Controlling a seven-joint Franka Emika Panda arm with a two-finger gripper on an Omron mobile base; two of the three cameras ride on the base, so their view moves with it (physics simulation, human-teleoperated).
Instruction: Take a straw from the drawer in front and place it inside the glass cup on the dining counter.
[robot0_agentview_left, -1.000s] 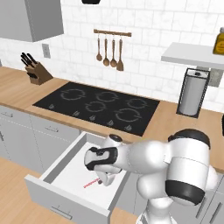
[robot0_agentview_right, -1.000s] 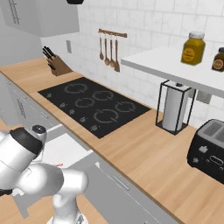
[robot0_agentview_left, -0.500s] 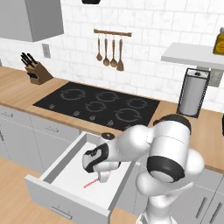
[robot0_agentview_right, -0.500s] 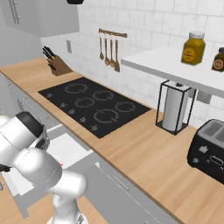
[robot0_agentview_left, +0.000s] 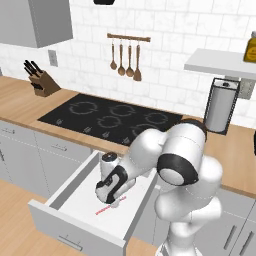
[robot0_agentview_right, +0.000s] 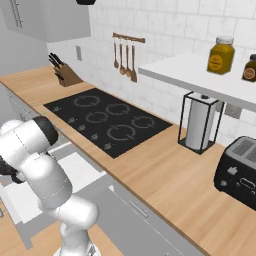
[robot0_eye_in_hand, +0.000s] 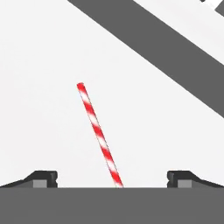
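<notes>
Hand (robot0_eye_in_hand: 112, 179) is hanging wide open over the drawer (robot0_agentview_left: 75, 190); straw (robot0_eye_in_hand: 99, 135) is lying flat between the fingertips, long axis running away from the hand.

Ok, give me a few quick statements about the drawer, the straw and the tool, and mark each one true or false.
1. The drawer is pulled open. True.
2. The straw is plain blue. False: it is striped red and white.
3. The tool is clamped on the straw. False: its jaws stand wide apart, with the straw lying loose on the white drawer floor between them.
4. The tool is down inside the drawer, just above the straw. True.
5. The knife block stands on the counter right of the cooktop. False: it stands to the left.
</notes>
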